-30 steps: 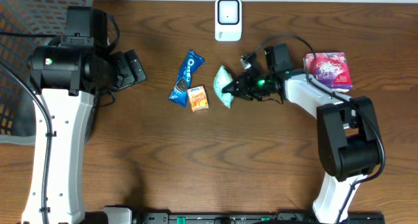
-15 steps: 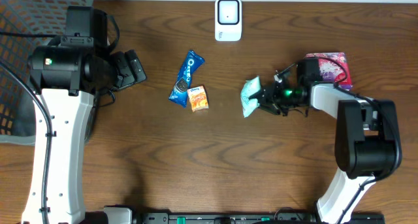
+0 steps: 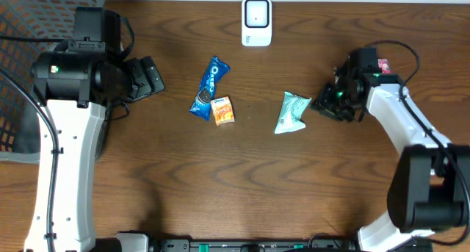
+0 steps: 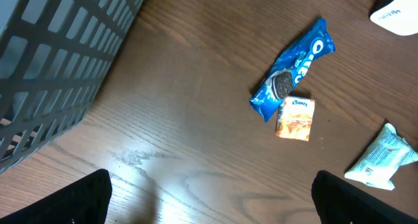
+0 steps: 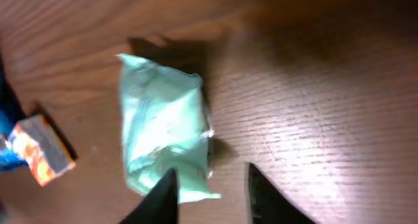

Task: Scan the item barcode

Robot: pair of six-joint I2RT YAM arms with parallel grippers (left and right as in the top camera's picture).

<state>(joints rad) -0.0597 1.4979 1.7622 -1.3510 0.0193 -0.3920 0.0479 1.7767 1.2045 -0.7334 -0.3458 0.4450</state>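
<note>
**Overhead and wrist views of the wooden table.** The mint-green packet lies flat on bare wood right of centre, with its long axis running roughly near to far. Neither arm touches it.

The right gripper stands just right of the packet and apart from it. In the right wrist view its two fingertips are a narrow gap apart, and bare wood shows through that gap. The claw is slightly open and has hold of nothing.

The white scanner stands at the far edge, near the centre, well apart from the packet. Left of the packet lie a blue Oreo pack and a small orange packet, touching each other.

The left gripper hangs over the left part of the table, beside the dark mesh basket. Its fingers are spread wide with nothing between them.
</note>
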